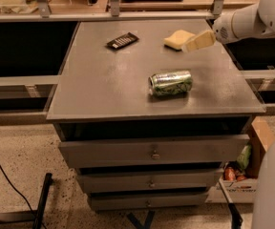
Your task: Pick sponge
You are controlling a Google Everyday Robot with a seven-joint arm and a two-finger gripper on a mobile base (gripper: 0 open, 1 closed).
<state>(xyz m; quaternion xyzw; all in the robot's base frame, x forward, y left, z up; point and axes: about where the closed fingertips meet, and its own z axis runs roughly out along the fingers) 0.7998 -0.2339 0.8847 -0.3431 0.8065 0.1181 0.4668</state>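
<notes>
The sponge (pixel 178 39) is a small pale yellow pad lying at the back right of the grey cabinet top (pixel 104 85). My gripper (pixel 195 42) comes in from the right on a white arm. Its flat pale yellow fingers (pixel 202 39) point left and down, just right of the sponge and overlapping its right edge in this view. I cannot tell whether they touch it.
A green can (pixel 171 83) lies on its side in the middle of the top, in front of the sponge. A flat black object (pixel 122 40) lies at the back left. Drawers sit below the top. A box (pixel 245 168) stands on the floor at right.
</notes>
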